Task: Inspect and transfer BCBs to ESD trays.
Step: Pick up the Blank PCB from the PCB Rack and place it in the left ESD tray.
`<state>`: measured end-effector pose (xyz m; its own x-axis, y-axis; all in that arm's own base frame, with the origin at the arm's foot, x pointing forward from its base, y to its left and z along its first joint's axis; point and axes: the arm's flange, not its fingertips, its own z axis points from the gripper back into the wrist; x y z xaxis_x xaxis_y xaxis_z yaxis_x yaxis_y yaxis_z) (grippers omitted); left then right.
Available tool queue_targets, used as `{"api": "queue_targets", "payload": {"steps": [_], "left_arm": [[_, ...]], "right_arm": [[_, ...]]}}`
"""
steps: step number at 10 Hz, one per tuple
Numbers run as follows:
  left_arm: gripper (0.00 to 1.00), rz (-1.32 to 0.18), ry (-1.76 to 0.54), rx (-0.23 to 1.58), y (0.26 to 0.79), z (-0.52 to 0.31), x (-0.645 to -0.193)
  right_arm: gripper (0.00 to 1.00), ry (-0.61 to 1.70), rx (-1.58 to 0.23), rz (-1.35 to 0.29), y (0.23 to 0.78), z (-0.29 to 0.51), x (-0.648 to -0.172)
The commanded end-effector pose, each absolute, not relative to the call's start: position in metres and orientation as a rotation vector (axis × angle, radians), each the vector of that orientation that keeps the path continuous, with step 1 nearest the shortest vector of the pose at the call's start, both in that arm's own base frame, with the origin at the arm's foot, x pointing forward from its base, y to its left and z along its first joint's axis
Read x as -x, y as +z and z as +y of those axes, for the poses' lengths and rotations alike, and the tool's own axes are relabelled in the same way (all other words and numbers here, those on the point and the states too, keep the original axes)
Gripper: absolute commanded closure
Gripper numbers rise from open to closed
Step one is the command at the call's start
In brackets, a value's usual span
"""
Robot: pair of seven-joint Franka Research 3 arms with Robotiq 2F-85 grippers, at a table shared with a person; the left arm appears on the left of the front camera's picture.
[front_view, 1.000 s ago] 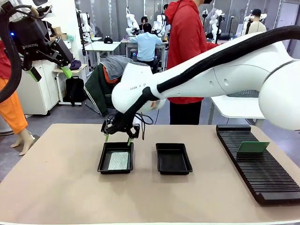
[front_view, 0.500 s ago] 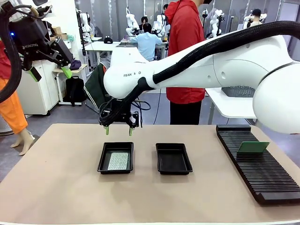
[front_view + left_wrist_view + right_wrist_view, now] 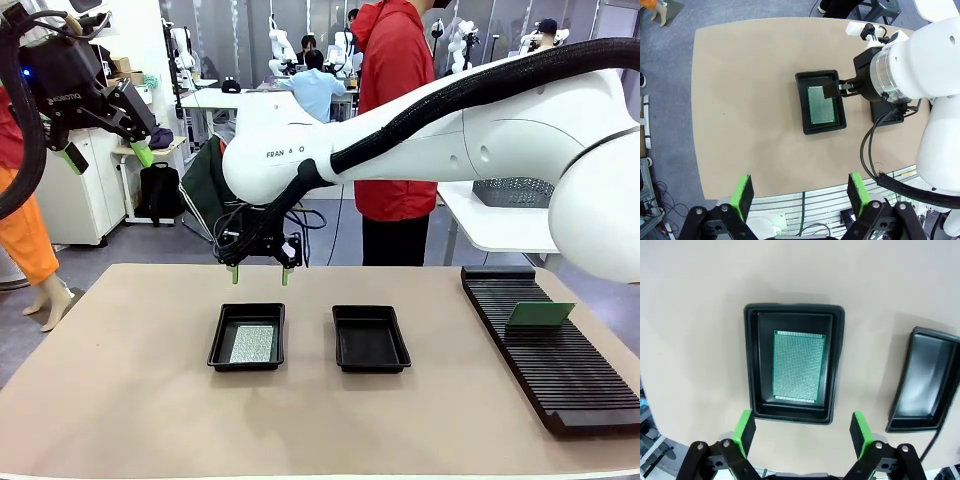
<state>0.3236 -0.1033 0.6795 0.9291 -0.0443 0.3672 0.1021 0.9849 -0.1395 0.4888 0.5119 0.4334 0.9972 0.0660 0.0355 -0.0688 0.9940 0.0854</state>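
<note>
Right gripper (image 3: 259, 277) has lifted, jaws apart, above the filled tray (image 3: 217, 342).

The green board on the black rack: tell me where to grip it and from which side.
Take the board by its free top long edge, probably coming down from above, one finger on each flat face. It stands on edge in the slotted rack, so its lower edge sits in the slots and only the top is exposed.
</note>
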Motion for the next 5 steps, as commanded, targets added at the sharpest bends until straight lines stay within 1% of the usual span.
{"api": "queue_targets", "payload": {"steps": [1,5], "left_arm": [[0.00,-0.371,-0.068,0.155,0.6784,-0.1025,-0.3235],[0.00,-0.371,-0.068,0.155,0.6784,-0.1025,-0.3235]], "right_arm": [[0.00,0.079,-0.090,-0.027,0.4318,0.5135,-0.4882],[0.00,0.079,-0.090,-0.027,0.4318,0.5135,-0.4882]]}}
